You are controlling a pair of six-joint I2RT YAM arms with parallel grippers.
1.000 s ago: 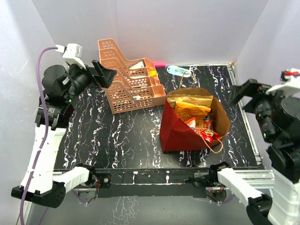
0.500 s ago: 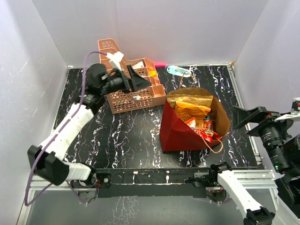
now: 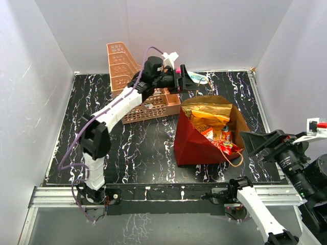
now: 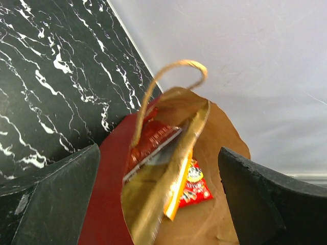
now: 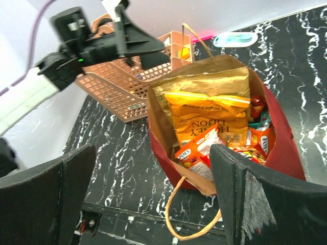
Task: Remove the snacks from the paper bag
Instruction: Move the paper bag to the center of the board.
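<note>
Nearest, the right end effector [image 3: 250,144] hangs empty, fingers wide apart, just beside the paper bag [image 3: 191,145] (red outside, kraft brown within, thin twine handles) standing on the marbled black surface [image 3: 133,143]. Nothing is out yet: the crinkly foil snacks [image 3: 207,116], gold chip bag uppermost, all lie inside. Beyond, the left end effector [image 3: 190,80] hovers spread and empty near the bag's far rim, beside the peach lattice rack [image 3: 120,61].

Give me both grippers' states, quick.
Left gripper: open, holding nothing.
Right gripper: open, holding nothing.
</note>
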